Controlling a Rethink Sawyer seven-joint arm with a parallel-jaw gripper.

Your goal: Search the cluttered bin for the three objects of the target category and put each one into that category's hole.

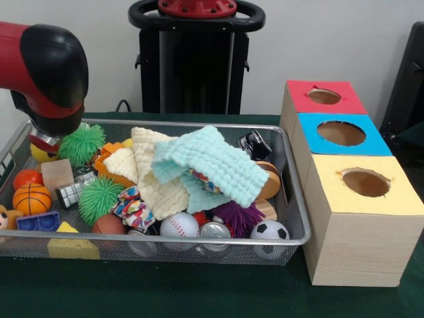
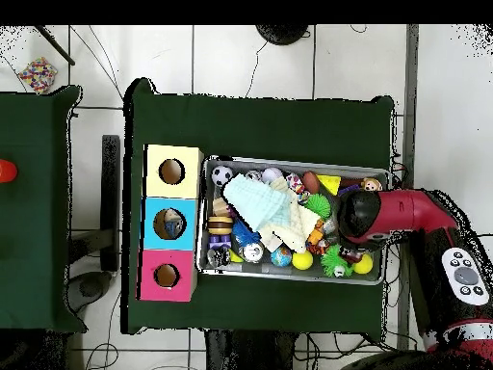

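A wire mesh bin (image 1: 199, 242) holds a heap of toys. Along its front lie a baseball (image 1: 179, 225), a soccer ball (image 1: 269, 230) and a metal can (image 1: 214, 230). A basketball (image 1: 31, 198) sits at the left, with two green spiky balls (image 1: 99, 197) nearby. Cream and mint cloths (image 1: 205, 165) cover the middle. The wooden box beside the bin has a red hole (image 1: 324, 97), a blue hole (image 1: 341, 133) and a yellow hole (image 1: 365, 182). My gripper (image 1: 44, 140) hangs low over the bin's far left corner, mostly hidden by the arm's head (image 1: 50, 69).
A purple spiky ball (image 1: 238, 216), a yellow block (image 1: 71, 246), a blue brick (image 1: 38, 222) and a wooden cube (image 1: 57, 175) also lie in the bin. In the overhead view the arm (image 2: 400, 214) reaches over the bin's right end (image 2: 383, 226); the box (image 2: 170, 223) stands left of it.
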